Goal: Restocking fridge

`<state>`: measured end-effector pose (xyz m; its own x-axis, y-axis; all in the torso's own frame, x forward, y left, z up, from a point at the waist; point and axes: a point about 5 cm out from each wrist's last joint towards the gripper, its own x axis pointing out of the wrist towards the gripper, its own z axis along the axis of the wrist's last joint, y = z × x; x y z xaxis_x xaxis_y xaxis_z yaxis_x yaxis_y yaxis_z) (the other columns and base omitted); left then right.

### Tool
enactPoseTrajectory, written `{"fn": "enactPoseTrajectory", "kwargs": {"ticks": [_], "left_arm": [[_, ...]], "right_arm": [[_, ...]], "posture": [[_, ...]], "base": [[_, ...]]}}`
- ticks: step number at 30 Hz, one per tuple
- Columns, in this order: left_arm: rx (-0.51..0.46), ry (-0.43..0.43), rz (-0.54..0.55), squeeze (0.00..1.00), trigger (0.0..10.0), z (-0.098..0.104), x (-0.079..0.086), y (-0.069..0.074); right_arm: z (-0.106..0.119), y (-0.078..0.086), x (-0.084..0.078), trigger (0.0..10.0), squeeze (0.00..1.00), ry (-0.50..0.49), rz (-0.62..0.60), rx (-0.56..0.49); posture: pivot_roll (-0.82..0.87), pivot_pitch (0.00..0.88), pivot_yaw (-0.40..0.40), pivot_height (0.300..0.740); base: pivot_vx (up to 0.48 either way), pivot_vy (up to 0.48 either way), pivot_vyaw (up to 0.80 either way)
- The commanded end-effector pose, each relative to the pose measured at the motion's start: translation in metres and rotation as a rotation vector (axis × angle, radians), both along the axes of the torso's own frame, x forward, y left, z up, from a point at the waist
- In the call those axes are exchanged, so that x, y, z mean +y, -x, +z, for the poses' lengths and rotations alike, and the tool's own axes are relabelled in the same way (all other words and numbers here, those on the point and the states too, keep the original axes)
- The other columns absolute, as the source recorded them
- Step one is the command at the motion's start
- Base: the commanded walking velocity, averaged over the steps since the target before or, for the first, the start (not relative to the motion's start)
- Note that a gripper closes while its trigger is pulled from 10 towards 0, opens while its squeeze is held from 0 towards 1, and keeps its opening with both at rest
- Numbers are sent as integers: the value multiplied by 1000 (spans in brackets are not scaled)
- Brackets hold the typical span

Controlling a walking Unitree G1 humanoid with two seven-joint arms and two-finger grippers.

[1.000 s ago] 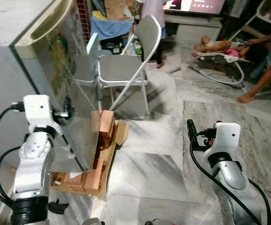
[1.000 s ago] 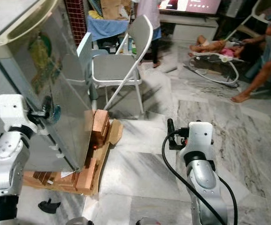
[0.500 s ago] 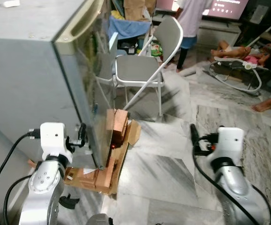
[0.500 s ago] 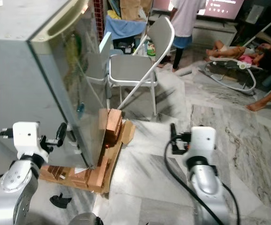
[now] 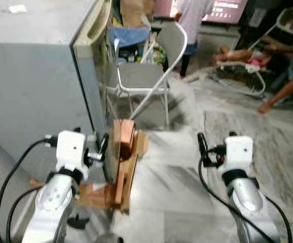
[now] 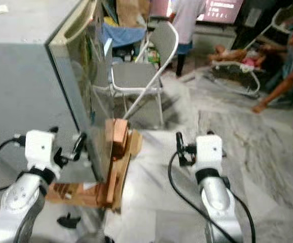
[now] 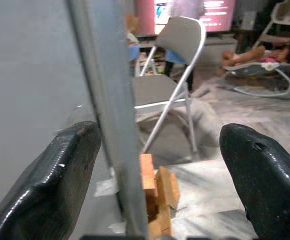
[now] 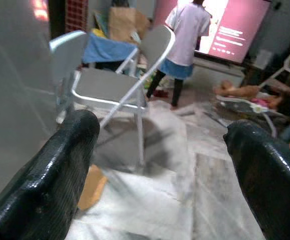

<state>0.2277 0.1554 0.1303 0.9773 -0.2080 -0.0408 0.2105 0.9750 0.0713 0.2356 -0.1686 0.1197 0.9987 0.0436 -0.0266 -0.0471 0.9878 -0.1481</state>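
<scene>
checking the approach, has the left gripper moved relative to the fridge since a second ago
Yes. The left gripper has shifted toward the fridge's front corner, its open fingers now straddling that edge.

Marble floor (image 5: 186,202), fridge (image 5: 40,91) raised on wooden blocks (image 5: 121,162), folding chair (image 5: 146,76) behind

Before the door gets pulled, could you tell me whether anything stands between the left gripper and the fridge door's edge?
Nothing visible does. The left gripper is open, jaws astride the fridge door's edge: one finger by the grey fridge side, the other on the front side. The folding chair and wooden blocks stand beyond.
</scene>
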Motion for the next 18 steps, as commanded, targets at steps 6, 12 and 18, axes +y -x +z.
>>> {"fn": "enactPoseTrajectory", "kwargs": {"ticks": [6,12,18], "left_arm": [[-10,31,-43,0,10000,5,-6,-5],[-2,36,-44,0,10000,3,-5,-3],[0,19,43,0,10000,1,1,-2]], "right_arm": [[-1,1,-7,10000,0,-23,-40,11],[-1,2,-6,10000,0,-4,-30,2],[-1,1,-5,10000,0,-4,-22,4]], "posture": [[28,23,-24,740],[30,25,-26,740],[31,19,-25,740]], "base": [[178,0,-667],[336,0,0],[193,0,0]]}}
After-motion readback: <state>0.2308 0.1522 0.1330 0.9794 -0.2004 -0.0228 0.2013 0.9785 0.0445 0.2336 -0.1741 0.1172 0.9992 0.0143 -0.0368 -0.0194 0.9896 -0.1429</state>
